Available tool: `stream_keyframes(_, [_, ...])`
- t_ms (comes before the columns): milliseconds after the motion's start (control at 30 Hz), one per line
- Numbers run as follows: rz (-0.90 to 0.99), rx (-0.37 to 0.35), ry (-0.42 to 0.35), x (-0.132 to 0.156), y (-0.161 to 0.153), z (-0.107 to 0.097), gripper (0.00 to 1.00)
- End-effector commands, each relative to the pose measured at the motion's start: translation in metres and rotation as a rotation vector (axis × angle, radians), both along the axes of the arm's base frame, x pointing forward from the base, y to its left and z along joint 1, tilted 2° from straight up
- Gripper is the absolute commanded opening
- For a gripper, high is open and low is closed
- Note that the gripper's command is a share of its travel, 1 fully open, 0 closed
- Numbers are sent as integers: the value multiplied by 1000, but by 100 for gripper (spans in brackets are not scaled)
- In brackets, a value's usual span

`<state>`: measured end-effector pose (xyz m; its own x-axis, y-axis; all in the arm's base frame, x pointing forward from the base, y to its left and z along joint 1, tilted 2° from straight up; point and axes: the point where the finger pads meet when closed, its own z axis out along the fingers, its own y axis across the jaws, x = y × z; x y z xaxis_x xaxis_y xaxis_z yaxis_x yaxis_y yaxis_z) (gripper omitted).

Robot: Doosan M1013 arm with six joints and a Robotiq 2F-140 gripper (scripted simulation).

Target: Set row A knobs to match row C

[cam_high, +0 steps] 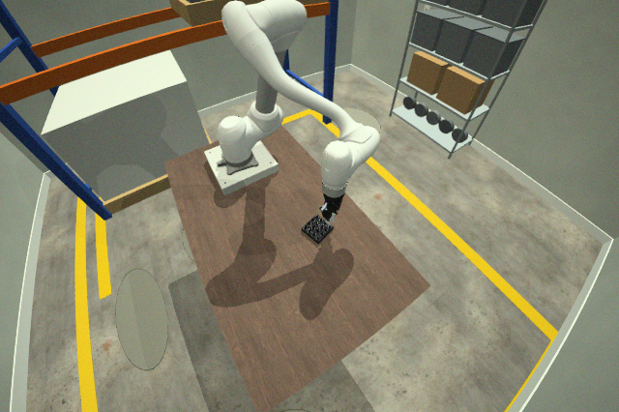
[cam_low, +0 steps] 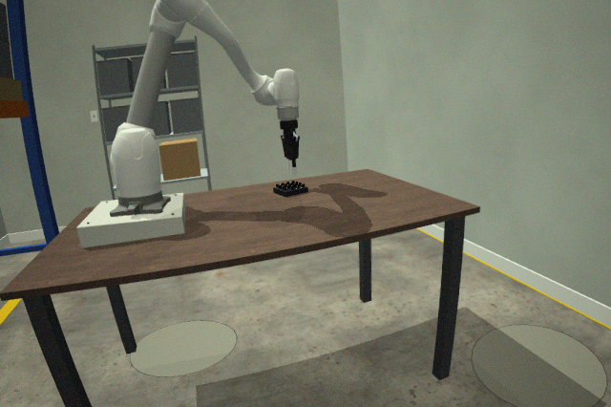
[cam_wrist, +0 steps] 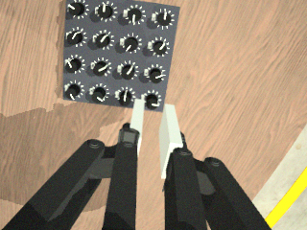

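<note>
The dark knob box (cam_high: 309, 235) (cam_low: 284, 192) (cam_wrist: 115, 55) stands on the table. In the wrist view the names seem to lie left of the knobs, so row A looks like the right-hand column. Knob A1 (cam_wrist: 164, 17) points up the view, A2 (cam_wrist: 159, 46) up-right, A3 (cam_wrist: 154, 74) right, A4 (cam_wrist: 152, 99) lower right. Knob C1 (cam_wrist: 106, 11) points up, C2 (cam_wrist: 103, 39) and C3 (cam_wrist: 101, 67) up-right, C4 (cam_wrist: 99, 92) lower right. My gripper (cam_high: 330, 220) (cam_low: 292, 171) (cam_wrist: 152, 116) is narrowly open and empty, its fingertips above the box near A4. The socket is not visible.
The wooden table (cam_high: 369, 292) (cam_low: 237, 245) carries the box and the arm's white base (cam_high: 245, 180) (cam_low: 133, 232). A metal shelf (cam_high: 429, 139) and an orange-and-blue rack (cam_high: 114, 57) stand beyond the table.
</note>
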<state>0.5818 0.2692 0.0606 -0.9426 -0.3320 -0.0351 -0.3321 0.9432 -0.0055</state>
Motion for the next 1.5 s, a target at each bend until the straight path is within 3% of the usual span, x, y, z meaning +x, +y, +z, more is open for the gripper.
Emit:
stream_keyframes(0, [0,0,0,0,0,1,12])
stream_keyframes(500, [27,-1,0,0,0,1,12])
stream_keyframes(1400, [987,-34,-6,0,0,12,12])
stream_keyframes(1467, [987,-34,-6,0,0,12,12])
